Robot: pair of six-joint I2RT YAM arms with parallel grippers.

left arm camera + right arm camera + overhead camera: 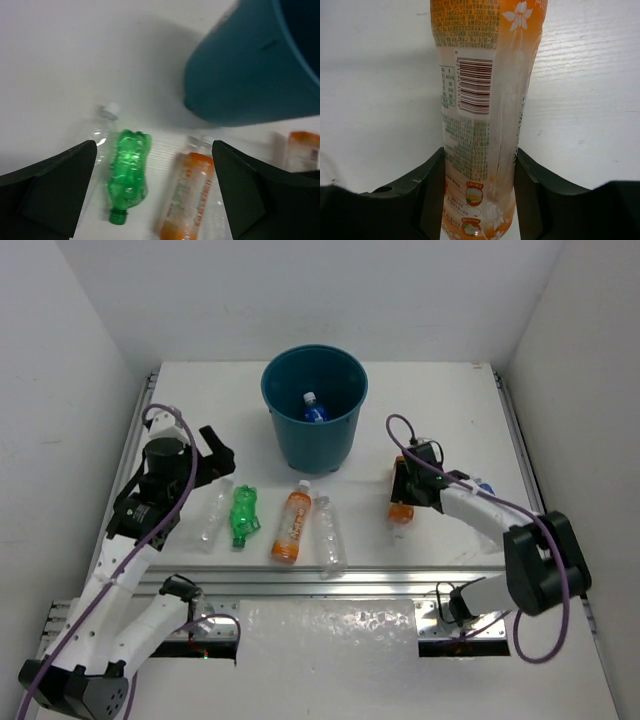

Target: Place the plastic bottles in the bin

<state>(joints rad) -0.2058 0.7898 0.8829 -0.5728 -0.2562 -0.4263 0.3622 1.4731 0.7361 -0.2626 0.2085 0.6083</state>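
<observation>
The dark teal bin (314,410) stands at the back middle with a blue-labelled bottle (314,408) inside. A clear bottle (212,515), a green bottle (243,516), an orange bottle (292,526) and another clear bottle (329,535) lie in a row in front of it. My left gripper (215,455) is open above the row's left end; the green bottle (127,172) and the orange bottle (187,197) lie below between its fingers. My right gripper (408,485) is shut on a second orange bottle (477,115) at the right.
The bin's tapered wall (250,70) fills the upper right of the left wrist view. Something with a blue cap (486,487) lies behind my right arm. White walls close the table on three sides. A metal rail (330,580) runs along the front.
</observation>
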